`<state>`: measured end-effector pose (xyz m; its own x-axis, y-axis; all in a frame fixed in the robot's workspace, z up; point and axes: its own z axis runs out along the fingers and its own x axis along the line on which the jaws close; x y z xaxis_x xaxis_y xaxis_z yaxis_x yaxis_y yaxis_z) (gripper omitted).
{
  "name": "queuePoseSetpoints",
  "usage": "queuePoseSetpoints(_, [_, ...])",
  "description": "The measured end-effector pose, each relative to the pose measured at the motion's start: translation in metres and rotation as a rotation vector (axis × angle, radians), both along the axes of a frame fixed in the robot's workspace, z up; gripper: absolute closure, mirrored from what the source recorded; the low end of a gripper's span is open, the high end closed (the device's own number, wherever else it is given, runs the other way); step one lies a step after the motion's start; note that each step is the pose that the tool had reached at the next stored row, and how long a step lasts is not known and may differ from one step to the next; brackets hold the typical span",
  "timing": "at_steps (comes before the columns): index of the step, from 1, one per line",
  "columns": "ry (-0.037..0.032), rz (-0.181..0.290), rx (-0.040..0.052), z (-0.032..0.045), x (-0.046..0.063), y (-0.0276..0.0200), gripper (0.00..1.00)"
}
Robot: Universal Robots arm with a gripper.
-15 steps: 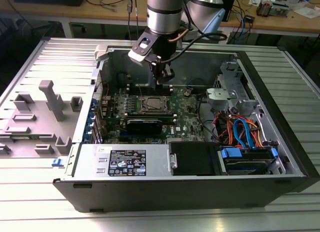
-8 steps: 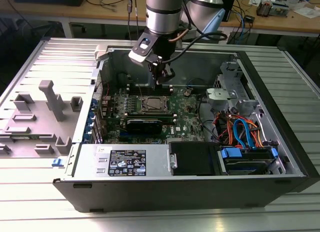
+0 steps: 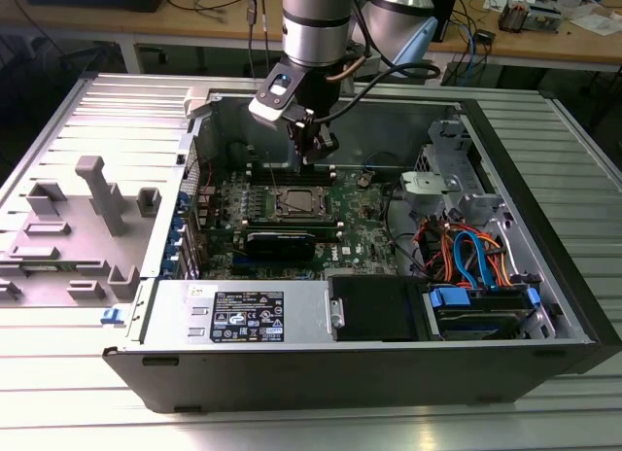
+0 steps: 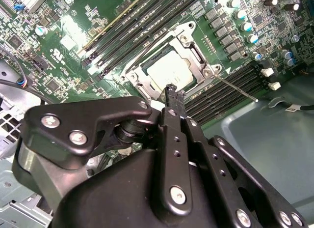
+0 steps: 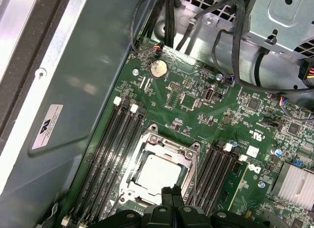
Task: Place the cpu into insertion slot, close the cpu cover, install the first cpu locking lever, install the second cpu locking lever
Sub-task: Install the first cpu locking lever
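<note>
Two black fingers of the gripper [image 4: 172, 93] are pressed together with nothing between them, their tips hanging just above one edge of the insertion slot [image 3: 294, 204]. Beneath them the cpu [image 4: 169, 71] lies flat in that slot, and the cpu cover [image 4: 189, 39] is down around it, so the dull metal top shows through the cutout. From one corner of the socket a thin silver locking lever [image 4: 236, 88] juts out across the black memory slots [image 4: 223, 98]; it looks unlatched. To do the lever step well, the joined tips should act as a blunt pusher: meet the wire near its free end, stay off the chip, and follow its swing sideways under the catch
</note>
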<state>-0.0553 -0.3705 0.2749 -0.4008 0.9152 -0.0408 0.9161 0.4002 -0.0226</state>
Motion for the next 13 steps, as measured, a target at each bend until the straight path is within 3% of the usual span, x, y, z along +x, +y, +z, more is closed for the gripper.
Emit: queuePoseSetpoints(13, [-0.0001,0.006,0.0001,-0.0001,-0.0008,0.0,0.89])
